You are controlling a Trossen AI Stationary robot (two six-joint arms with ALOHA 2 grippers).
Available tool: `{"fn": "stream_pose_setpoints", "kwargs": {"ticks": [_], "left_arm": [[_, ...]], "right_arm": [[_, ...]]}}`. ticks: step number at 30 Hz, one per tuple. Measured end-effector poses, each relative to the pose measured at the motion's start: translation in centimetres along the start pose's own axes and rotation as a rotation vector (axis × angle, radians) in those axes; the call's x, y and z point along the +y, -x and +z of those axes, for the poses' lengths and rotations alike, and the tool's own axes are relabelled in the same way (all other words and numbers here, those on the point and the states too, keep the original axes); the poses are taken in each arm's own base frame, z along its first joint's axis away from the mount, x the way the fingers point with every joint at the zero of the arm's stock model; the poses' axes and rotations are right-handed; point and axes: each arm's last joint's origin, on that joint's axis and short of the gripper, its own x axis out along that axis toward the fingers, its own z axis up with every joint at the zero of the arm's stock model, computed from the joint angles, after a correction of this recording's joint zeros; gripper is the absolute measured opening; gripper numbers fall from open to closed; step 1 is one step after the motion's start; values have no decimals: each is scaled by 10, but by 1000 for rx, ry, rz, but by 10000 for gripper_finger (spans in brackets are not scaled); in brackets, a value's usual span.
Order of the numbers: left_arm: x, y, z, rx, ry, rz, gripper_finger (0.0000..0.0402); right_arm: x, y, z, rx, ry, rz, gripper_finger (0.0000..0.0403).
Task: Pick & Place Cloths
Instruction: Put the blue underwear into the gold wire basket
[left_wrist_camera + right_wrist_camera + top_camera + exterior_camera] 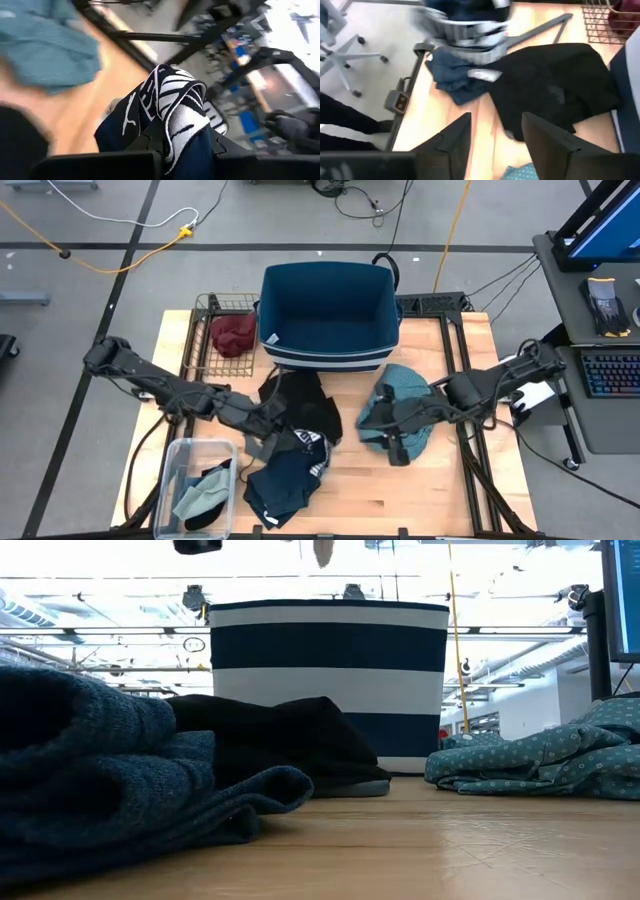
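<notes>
Between the fingers of the left gripper (297, 442), the navy cloth with white print (172, 107) is pinched and bunched up, its striped fold standing above the pads in the left wrist view; from overhead it sits near the table's front middle, just over the dark teal cloth (283, 485) and touching the front edge of the black cloth (300, 408). From that grip the blue striped bin (328, 315) lies straight toward the far edge of the table, with the black cloth between, so I judge the carry must run along that line and clear the near rim. Off to the right, the teal checked cloth (402, 412) lies in a heap with the right gripper (495, 142) above its near side, fingers spread and empty. That arm is about as near the bin as the left one, but only the left one has a load. Farther out, a maroon cloth (234, 333) rests in the wire basket (201, 340) at the far left, and a pale green cloth (203, 492) lies in the clear tub (176, 462) at the front left.
</notes>
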Motion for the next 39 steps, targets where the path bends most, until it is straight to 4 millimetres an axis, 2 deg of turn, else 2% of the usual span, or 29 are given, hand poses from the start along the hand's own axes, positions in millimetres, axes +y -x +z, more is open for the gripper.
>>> {"fn": "stream_pose_setpoints", "kwargs": {"ticks": [4, 9, 11, 18, 27, 35, 39], "left_arm": [[-7, 22, 5, -73, -10, 66, 43], [-12, 51, 10, -156, -46, 171, 43], [-13, 61, 12, -197, -53, 210, 43], [-13, 98, 20, -282, -59, 298, 43], [-17, 146, 37, -543, -161, 410, 43], [-17, 181, 51, -804, -327, 728, 43], [-12, 190, 58, -865, -388, 930, 43]], "right_arm": [[3, 16, -11, -21, -3, 30, 114], [3, 28, -28, -44, 3, 55, 23], [2, 34, -33, -84, -1, 75, 7], [-7, 51, -52, -181, -53, 109, 2], [-16, 60, -70, -274, -91, 113, 1], [-20, 61, -72, -312, -80, 20, 0], [-22, 61, -72, -322, -63, -31, 0]]}}
